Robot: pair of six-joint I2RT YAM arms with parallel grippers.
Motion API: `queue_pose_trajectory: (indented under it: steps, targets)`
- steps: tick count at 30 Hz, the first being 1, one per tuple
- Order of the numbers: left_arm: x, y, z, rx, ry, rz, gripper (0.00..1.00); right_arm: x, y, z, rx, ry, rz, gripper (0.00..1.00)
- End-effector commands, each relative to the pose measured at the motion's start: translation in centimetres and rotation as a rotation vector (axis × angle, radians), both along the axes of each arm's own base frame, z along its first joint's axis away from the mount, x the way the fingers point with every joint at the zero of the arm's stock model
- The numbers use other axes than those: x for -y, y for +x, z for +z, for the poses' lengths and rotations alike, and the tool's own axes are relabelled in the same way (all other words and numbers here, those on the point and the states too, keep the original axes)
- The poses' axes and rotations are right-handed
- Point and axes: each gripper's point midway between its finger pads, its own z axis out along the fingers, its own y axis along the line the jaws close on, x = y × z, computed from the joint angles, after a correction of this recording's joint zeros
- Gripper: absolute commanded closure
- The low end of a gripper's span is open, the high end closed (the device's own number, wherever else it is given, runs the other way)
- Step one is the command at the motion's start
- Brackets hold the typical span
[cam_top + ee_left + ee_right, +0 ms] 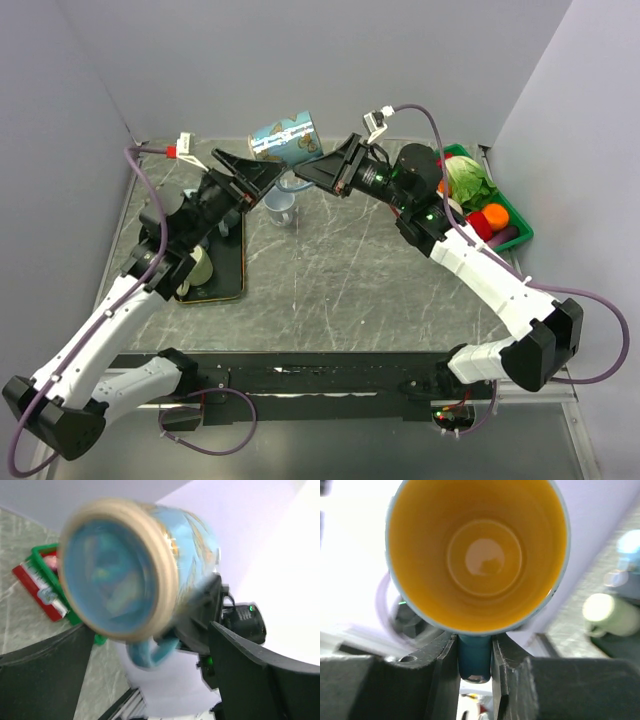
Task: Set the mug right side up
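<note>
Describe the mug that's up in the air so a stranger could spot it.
At the far side of the grey marbled table, the right end effector grips a mug by its handle, sideways in mid-air. Unlike the pale blue mug below it and the pale green mug on the black tray, it is blue-patterned with a yellow inside.

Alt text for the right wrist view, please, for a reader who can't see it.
The right gripper is shut on the teal handle of a blue ceramic mug with a glossy yellow inside, whose open mouth faces the camera and fills the upper frame. Blurred at the right is a pale green mug.
</note>
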Motion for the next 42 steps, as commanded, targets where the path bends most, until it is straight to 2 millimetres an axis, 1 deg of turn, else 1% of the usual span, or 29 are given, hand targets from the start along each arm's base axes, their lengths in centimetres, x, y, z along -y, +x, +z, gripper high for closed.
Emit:
queue_pose_trajectory:
  steps: [1, 3, 5, 6, 7, 8, 9, 10, 11, 12, 13, 14, 16, 17, 19, 20, 21, 22, 23, 24, 25, 26, 27, 31, 32, 34, 36, 38, 42]
  targets:
    - [-1.6, -2.5, 4.8, 0.165, -0.026, 0.026, 0.04, 2.9, 1.0, 1.7, 0.134, -0.098, -0.185, 1.0]
    - [-2.1, -2.5, 4.3, 0.157, 0.006, 0.053, 0.04, 3.9, 1.5, 1.0, 0.15, -0.137, -0.235, 1.0]
    - [-2.7, -2.2, 4.0, 0.15, 0.025, 0.093, 0.04, 4.5, 1.9, -0.1, 0.145, -0.177, -0.259, 1.0]
    - [-3.0, -2.1, 3.8, 0.148, 0.047, 0.113, 0.04, 5.0, 2.4, -0.2, 0.173, -0.205, -0.3, 1.0]
    - [-3.3, -2.0, 3.3, 0.125, 0.073, 0.129, 0.04, 5.3, 2.9, -1.1, 0.164, -0.251, -0.323, 1.0]
    - [-3.8, -1.6, 2.8, 0.103, 0.093, 0.166, 0.04, 5.6, 3.5, -2.6, 0.17, -0.333, -0.342, 1.0]
    - [-4.0, -1.3, 2.3, 0.091, 0.121, 0.18, 0.04, 6.0, 4.0, -3.3, 0.177, -0.374, -0.368, 1.0]
    - [-4.0, -1.4, 1.5, 0.058, 0.157, 0.178, 0.04, 6.8, 5.3, -4.2, 0.172, -0.426, -0.436, 1.0]
    - [-4.8, -0.8, 1.2, 0.038, 0.173, 0.231, 0.04, 7.3, 6.3, -5.8, 0.195, -0.51, -0.469, 1.0]
    - [-5.0, -0.4, 1.0, 0.028, 0.197, 0.247, 0.04, 8.0, 7.2, -6.6, 0.202, -0.556, -0.516, 1.0]
    - [-5.3, -0.2, -0.6, -0.026, 0.241, 0.261, 0.04, 8.8, 8.4, -7.5, 0.2, -0.602, -0.576, 1.0]
    - [-5.5, 0.1, -1.1, -0.046, 0.261, 0.277, 0.04, 9.2, 9.5, -9.4, 0.204, -0.677, -0.6, 1.0]
    - [-6.4, 0.9, -2.8, -0.114, 0.305, 0.336, 0.04, 9.2, 10.8, -10.6, 0.225, -0.724, -0.634, 1.0]
    - [-6.7, 1.0, -4.3, -0.167, 0.345, 0.348, 0.04, 9.5, 11.9, -12.5, 0.223, -0.784, -0.663, 1.0]
    - [-7.2, 1.5, -5.7, -0.212, 0.377, 0.381, 0.04, 9.2, 13.4, -13.2, 0.251, -0.794, -0.705, 1.0]
    - [-7.4, 1.5, -6.7, -0.242, 0.402, 0.388, 0.04, 9.4, 14.3, -15.3, 0.256, -0.843, -0.723, 1.0]
    - [-7.5, 1.6, -7.2, -0.262, 0.408, 0.396, 0.04, 8.9, 14.7, -15.7, 0.276, -0.85, -0.73, 1.0]
    - [-7.8, 1.7, -7.9, -0.28, 0.421, 0.411, 0.04, 8.5, 15.4, -15.6, 0.298, -0.839, -0.747, 1.0]
    - [-7.9, 1.7, -8.3, -0.292, 0.43, 0.416, 0.04, 7.9, 16.3, -17.0, 0.302, -0.881, -0.738, 1.0]
    - [-8.2, 1.7, -9.2, -0.318, 0.45, 0.422, 0.04, 7.4, 16.6, -17.4, 0.31, -0.899, -0.735, 1.0]
    - [-8.4, 1.7, -9.4, -0.322, 0.455, 0.434, 0.04, 6.8, 16.9, -17.8, 0.319, -0.914, -0.731, 1.0]
    - [-8.5, 1.6, -9.7, -0.33, 0.463, 0.436, 0.04, 6.3, 17.5, -19.0, 0.32, -0.945, -0.727, 1.0]
    - [-8.8, 1.5, -10.2, -0.346, 0.473, 0.442, 0.04, 5.8, 17.5, -19.5, 0.322, -0.954, -0.723, 1.0]
    - [-9.3, 1.3, -10.7, -0.361, 0.493, 0.46, 0.04, 4.6, 18.3, -21.8, 0.304, -0.979, -0.722, 1.0]
    - [-9.4, 1.3, -10.8, -0.363, 0.495, 0.464, 0.04, 4.4, 18.6, -22.7, 0.297, -0.99, -0.722, 1.0]
    - [-9.7, 1.2, -11.0, -0.37, 0.502, 0.471, 0.04, 3.7, 18.6, -23.5, 0.31, -1.002, -0.715, 1.0]
    - [-9.9, 1.2, -11.2, -0.371, 0.511, 0.477, 0.04, 3.2, 18.8, -23.7, 0.328, -1.009, -0.717, 1.0]
    - [-10.1, 1.2, -11.4, -0.38, 0.522, 0.485, 0.04, 2.4, 18.9, -24.5, 0.348, -1.031, -0.714, 1.0]
    - [-10.8, 1.3, -12.0, -0.398, 0.553, 0.507, 0.04, 1.9, 19.4, -26.1, 0.333, -1.073, -0.71, 1.0]
